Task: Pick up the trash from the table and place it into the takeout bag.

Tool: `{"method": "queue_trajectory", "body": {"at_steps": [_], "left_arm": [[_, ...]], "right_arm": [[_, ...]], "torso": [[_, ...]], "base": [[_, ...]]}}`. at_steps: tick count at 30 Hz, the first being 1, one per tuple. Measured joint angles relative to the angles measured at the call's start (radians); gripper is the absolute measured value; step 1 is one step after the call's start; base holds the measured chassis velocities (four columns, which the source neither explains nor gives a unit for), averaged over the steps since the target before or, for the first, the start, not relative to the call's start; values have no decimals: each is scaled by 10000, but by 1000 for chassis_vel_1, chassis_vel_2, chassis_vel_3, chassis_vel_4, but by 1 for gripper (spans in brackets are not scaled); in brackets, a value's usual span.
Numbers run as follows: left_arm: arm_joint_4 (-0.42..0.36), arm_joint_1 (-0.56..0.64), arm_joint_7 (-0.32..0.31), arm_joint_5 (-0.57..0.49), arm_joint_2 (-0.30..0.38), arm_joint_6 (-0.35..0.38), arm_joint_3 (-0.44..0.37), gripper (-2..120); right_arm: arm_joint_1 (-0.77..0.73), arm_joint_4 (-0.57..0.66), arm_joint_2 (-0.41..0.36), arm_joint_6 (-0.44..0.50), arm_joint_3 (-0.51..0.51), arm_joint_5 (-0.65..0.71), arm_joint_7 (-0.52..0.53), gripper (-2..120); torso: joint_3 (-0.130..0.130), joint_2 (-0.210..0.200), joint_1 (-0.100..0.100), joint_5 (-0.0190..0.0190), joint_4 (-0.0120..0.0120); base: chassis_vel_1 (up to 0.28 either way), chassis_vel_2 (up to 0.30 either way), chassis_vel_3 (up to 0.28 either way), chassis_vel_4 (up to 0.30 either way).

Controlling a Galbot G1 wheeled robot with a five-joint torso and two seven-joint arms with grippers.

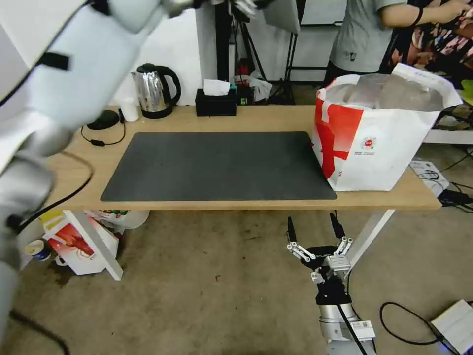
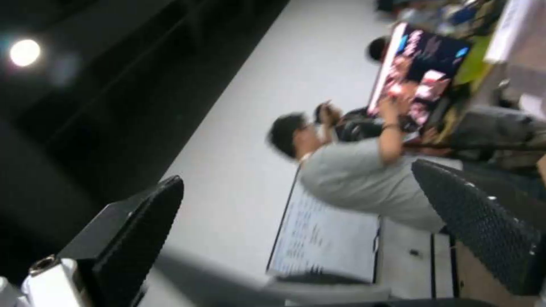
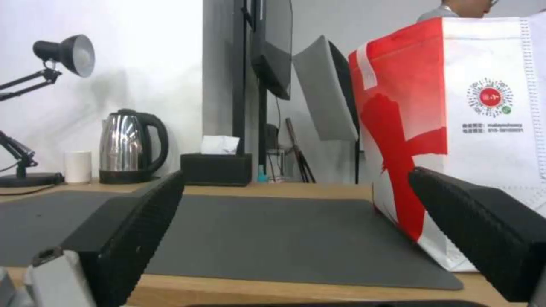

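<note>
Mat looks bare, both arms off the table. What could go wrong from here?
1. The takeout bag stands at the table's right end, partly off the mat; a bump might tip it.
2. The left pincer, open, is raised toward a person.
3. The right pincer, open in front of the edge, may clip it reaching in too low.

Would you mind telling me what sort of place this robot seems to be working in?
Probably a lab or office test room arranged as a mock dining spot: a wooden table with a grey mat, the takeout bag and a kettle, and loose cables on a concrete floor.
</note>
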Motion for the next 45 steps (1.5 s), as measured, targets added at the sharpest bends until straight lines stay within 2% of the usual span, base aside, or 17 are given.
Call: {"method": "queue_trajectory", "body": {"at_steps": [2,4,5,9,10,14,15,17,19,23,28,30,31,35,36,44,45], "left_arm": [[-382,339,-157,-170,413,118,-257,100],[-1394,1314,-590,-558,1342,406,-1075,100],[-1394,1314,-590,-558,1342,406,-1075,100],[-3124,4085,-1436,-1357,2588,956,-3351,100],[-3124,4085,-1436,-1357,2588,956,-3351,100],[-4608,6896,-2312,-1926,3279,1234,-5565,100],[-4608,6896,-2312,-1926,3279,1234,-5565,100],[-5271,8631,-2439,-2028,3318,1318,-7084,100],[-5424,9096,-2453,-2036,3296,1319,-7519,100],[-6233,11311,-2467,-2160,2928,1309,-9256,100],[-6840,12499,-2513,-2190,2188,1307,-10185,100],[-7209,13286,-2591,-2179,1584,1298,-10752,100],[-7209,13286,-2591,-2179,1584,1298,-10752,100],[-7785,14459,-2642,-2019,206,1154,-11525,100],[-7785,14459,-2642,-2019,206,1154,-11525,100],[-8791,16279,-2697,-1815,-2001,768,-11929,100],[-8791,16279,-2697,-1815,-2001,768,-11929,100]], "right_arm": [[-1,0,0,0,0,0,0,100],[-1,0,-1,0,0,0,0,100],[-1,0,-1,0,0,0,0,100],[0,0,1,0,-2,1,0,100],[0,0,1,0,-2,1,0,100],[0,0,0,0,0,0,0,100],[0,0,0,0,0,0,0,100],[-1,0,0,0,-1,0,0,100],[0,0,1,0,0,0,0,100],[-1,0,0,0,0,0,0,100],[-1,-1,1,0,0,1,0,100],[-1,0,0,0,0,0,0,100],[-1,0,0,0,0,0,0,100],[0,0,0,0,0,1,0,100],[0,0,0,0,0,1,0,100],[-1,0,1,0,1,0,0,100],[-1,0,1,0,1,0,0,100]], "torso": [[1,0,0,-2,-1],[0,-1,-1,8,-3],[0,-1,-1,8,-3],[-1,-1,-1,6,-5],[-1,-1,-1,6,-5],[-1,0,-2,11,-4],[-1,0,-2,11,-4],[0,0,-2,6,-6],[-1,0,-1,7,-6],[-1,0,-2,7,-5],[0,0,-1,10,-11],[0,0,-1,10,-6],[0,0,-1,10,-6],[1,0,1,10,-7],[1,0,1,10,-7],[0,1,0,11,-5],[0,1,0,11,-5]], "base": [[0,0,0,0],[0,0,0,0],[0,0,0,0],[0,0,0,0],[0,0,0,0],[0,0,0,0],[0,0,0,0],[0,0,0,0],[0,0,0,0],[0,0,0,0],[0,0,0,0],[0,0,0,0],[0,0,0,0],[0,0,0,0],[0,0,0,0],[0,0,0,0],[0,0,0,0]]}}
